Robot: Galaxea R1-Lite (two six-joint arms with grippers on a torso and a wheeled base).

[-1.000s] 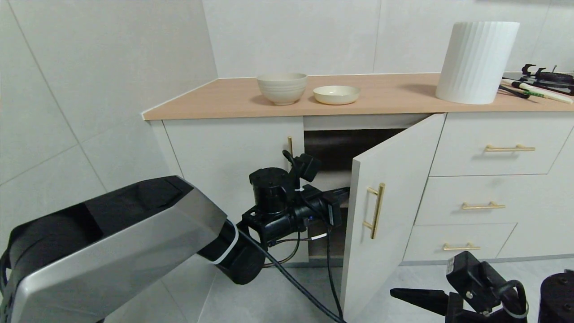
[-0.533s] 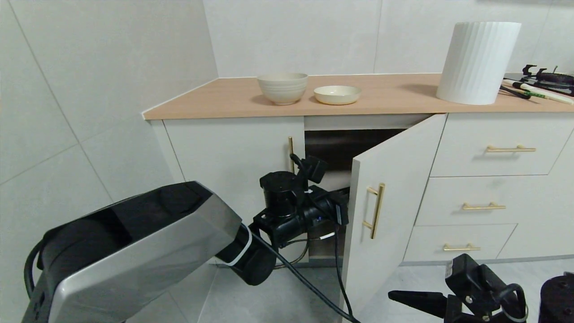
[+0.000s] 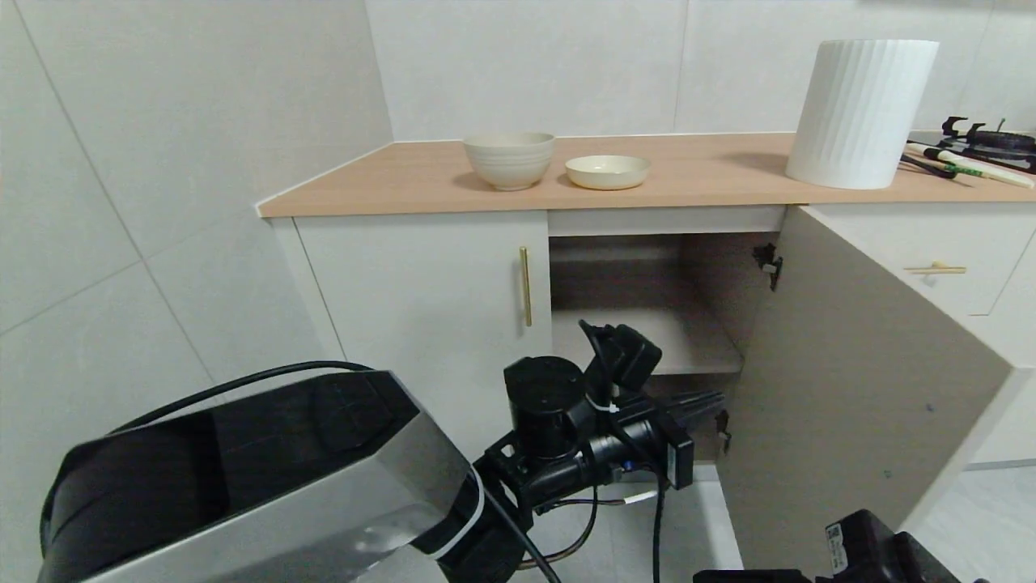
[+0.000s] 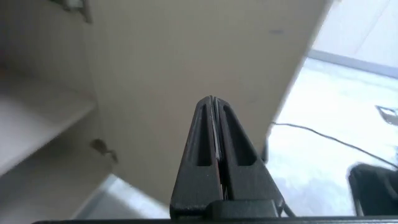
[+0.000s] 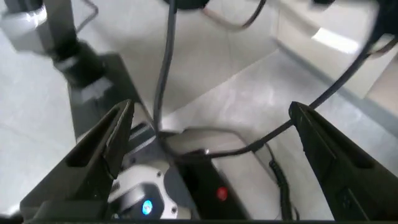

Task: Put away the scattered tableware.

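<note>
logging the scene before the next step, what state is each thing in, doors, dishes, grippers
right-hand white cabinet door, swung wide open
left-hand white cabinet door, shut
deep ribbed beige bowl, upright on the wooden countertop
shallow cream dish, upright beside it
left gripper, shut, holding nothing
right gripper, open, holding nothing

We see a kitchen: tiled walls point(image 3: 162, 162), a wooden countertop point(image 3: 712, 174) bearing a bowl point(image 3: 509, 159), white cabinets point(image 3: 421, 291) with brass handles point(image 3: 524, 286), a gas hob point(image 3: 991, 138) at its right edge.

One bowl point(image 3: 509, 159), one shallow dish point(image 3: 607, 171), one ribbed white canister point(image 3: 862, 113) and two cabinet doors point(image 3: 421, 316).
</note>
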